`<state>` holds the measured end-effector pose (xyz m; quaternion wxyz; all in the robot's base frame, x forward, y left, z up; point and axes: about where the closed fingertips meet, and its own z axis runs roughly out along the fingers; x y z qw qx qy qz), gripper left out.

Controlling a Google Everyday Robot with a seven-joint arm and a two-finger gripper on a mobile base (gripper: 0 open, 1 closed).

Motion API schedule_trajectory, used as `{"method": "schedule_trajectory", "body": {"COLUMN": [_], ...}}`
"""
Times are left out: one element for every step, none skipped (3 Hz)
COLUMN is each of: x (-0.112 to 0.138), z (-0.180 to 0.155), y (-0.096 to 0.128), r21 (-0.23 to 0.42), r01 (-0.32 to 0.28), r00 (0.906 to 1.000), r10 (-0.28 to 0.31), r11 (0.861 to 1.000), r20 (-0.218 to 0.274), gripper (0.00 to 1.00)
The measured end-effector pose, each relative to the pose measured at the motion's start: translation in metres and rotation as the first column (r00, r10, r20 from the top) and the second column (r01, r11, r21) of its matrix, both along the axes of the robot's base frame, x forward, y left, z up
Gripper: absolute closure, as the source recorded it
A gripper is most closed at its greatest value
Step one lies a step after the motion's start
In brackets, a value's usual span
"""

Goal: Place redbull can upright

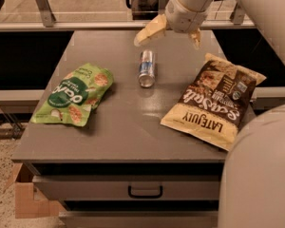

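The redbull can (147, 68) lies on its side on the grey table (123, 127), near the middle back, with its silver top facing the front. My gripper (173, 36) hangs above and just behind the can, slightly to its right. It is open and empty, with one tan finger (149, 31) on the left and the other (196, 37) on the right. It does not touch the can.
A green snack bag (73, 96) lies at the table's left. A brown and yellow chip bag (216, 99) lies at the right, close to the can. A drawer handle (145, 192) shows below the front edge. A cardboard box (26, 198) sits on the floor at left.
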<state>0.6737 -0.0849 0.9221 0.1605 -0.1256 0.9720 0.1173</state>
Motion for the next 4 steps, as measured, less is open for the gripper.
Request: {"method": "schedule_trajectory", "body": {"x": [0.020, 0.030, 0.048, 0.059], "z": [-0.016, -0.027, -0.057, -0.078], "y": [0.015, 0.023, 0.038, 0.050], "r21": [-0.038, -0.060, -0.104, -0.134], "r01": [0.066, 0.107, 0.158, 0.173], "r00": [0.9975, 0.9931, 0.9821, 0.9741], "r10": [-0.067, -0.110, -0.167, -0.190], "r11": [0.997, 0.992, 0.982, 0.976], "r20": [-0.025, -0.042, -0.087, -0.122], "gripper": [0.00, 0.00, 0.00, 0.03]}}
